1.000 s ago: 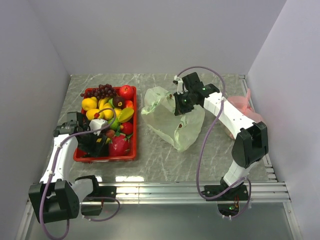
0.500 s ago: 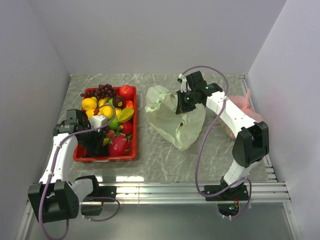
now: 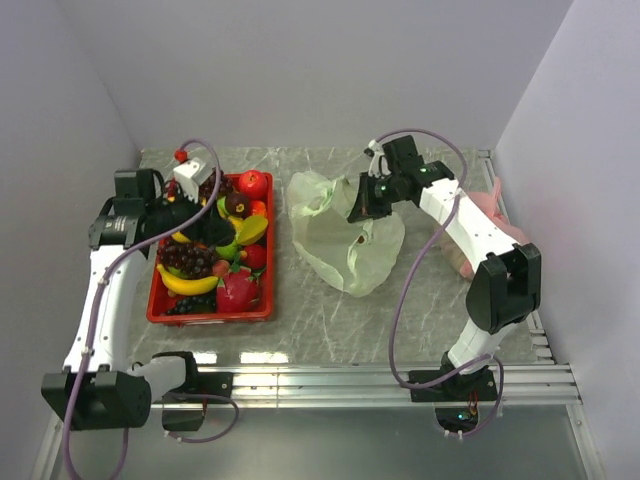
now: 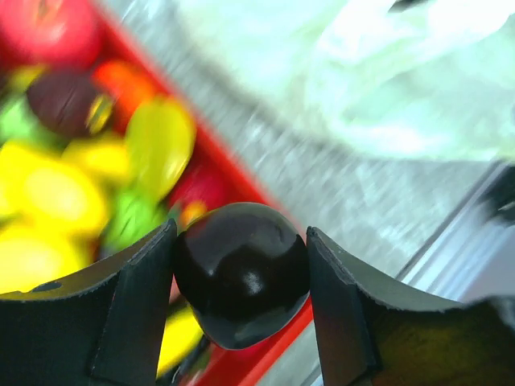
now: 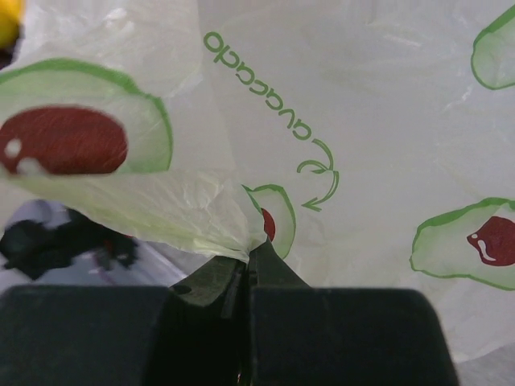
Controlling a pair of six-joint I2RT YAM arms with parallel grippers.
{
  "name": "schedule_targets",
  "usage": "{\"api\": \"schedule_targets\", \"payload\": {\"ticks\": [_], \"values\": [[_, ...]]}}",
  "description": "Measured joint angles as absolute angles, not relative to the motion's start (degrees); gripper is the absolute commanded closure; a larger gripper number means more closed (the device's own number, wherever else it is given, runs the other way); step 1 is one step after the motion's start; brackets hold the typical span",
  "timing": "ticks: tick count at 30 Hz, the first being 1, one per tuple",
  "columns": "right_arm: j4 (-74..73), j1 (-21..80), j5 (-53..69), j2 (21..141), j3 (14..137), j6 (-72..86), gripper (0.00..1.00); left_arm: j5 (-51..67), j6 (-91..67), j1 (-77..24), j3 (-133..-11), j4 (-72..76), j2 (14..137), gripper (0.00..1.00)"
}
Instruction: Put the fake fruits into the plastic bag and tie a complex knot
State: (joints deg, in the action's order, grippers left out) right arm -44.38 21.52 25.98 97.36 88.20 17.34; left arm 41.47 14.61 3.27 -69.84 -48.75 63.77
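Note:
The fake fruits [image 3: 238, 290] fill a red tray [image 3: 210, 317] at the left: red apple [image 3: 253, 183], banana [image 3: 188, 283], grapes, pink dragon fruit. My left gripper [image 3: 208, 226] hangs above the tray, shut on a dark glossy round fruit [image 4: 241, 273], which sits between both fingers. The tray's fruits [image 4: 96, 161] blur behind it. The pale-green plastic bag [image 3: 350, 245] with avocado prints lies at the table's centre. My right gripper [image 3: 362, 205] is shut on the bag's upper edge and holds it raised; the film [image 5: 209, 217] bunches at the fingertips [image 5: 278, 265]. No knot shows.
A pink bag [image 3: 480, 210] lies at the right edge behind my right arm. Grey walls close in the left, back and right. An aluminium rail [image 3: 380, 380] runs along the near edge by the arm bases.
My left arm has risen from the tray's front and swung back with the dark fruit, uncovering the banana and grapes. My right gripper has shifted slightly back, still gripping the bag.

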Motion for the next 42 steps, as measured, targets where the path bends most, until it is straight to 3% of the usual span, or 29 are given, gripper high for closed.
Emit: {"api": "schedule_targets", "payload": {"ticks": [7,15,24,31,42], "values": [[-40.7,17.6,40.9,97.4,88.4,24.8,1.0,49.3,0.7,-5.5,-70.9,-31.2,67.7,0.5],[-32.2,17.7,53.3,97.8,82.9,38.3,1.0,50.9,-4.2,-19.3,-74.9,-20.3,70.4,0.49],[-25.5,15.5,55.9,96.8,72.3,52.3,1.0,49.3,-3.5,-27.7,-78.3,-17.0,73.5,0.48],[-26.6,11.0,52.6,96.8,72.3,53.8,1.0,47.6,2.2,-35.9,-79.8,-17.7,74.5,0.46],[-26.5,10.9,51.6,96.8,72.3,55.5,1.0,35.8,6.6,-43.4,-70.2,-4.8,79.7,0.47]]}}
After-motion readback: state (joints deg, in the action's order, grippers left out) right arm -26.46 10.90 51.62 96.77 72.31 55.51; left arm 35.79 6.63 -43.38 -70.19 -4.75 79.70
